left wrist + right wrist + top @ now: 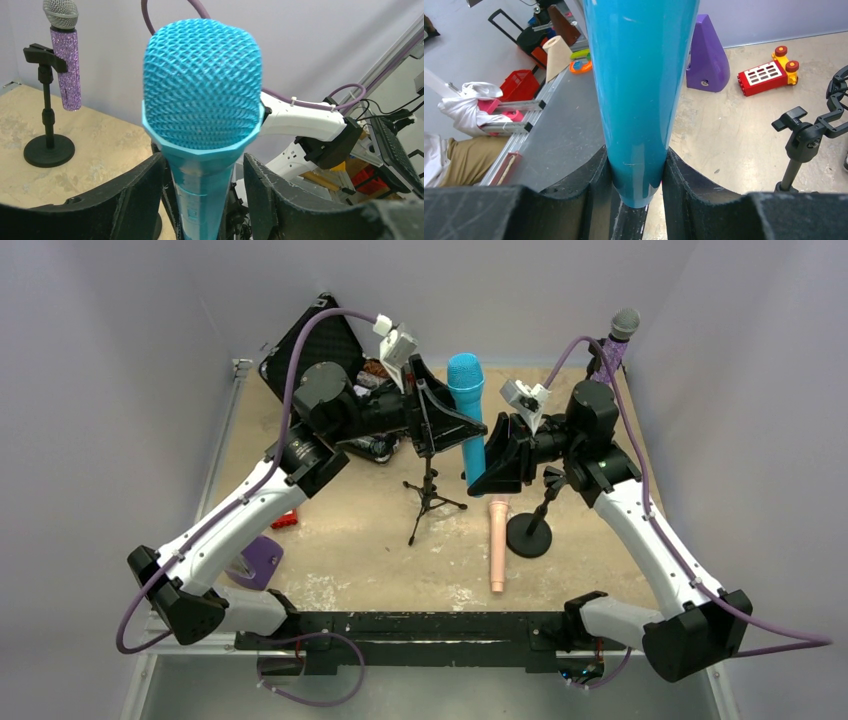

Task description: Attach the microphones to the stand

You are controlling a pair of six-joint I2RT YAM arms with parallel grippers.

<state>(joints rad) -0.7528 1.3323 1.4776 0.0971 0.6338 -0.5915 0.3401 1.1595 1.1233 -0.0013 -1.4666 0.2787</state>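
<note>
A bright blue microphone (467, 405) stands upright in the air, mesh head up, over the middle of the table. My right gripper (487, 472) is shut on its lower end (639, 100). My left gripper (202, 167) straddles the body just under the head (202, 90), open, with a gap at the right finger (270, 190). The pale peach-pink microphone (497, 545) lies flat on the table. The glittery purple microphone (65, 65) sits in the clip of a round-base stand (48, 147) at the back right. A small tripod stand (430, 495) is below the blue microphone, its clip (809, 132) holding nothing.
A black case (320, 340) leans at the back left. A purple wedge (262, 560) and a red toy block (285, 520) lie at the near left. The round stand's base (530, 535) sits beside the peach microphone.
</note>
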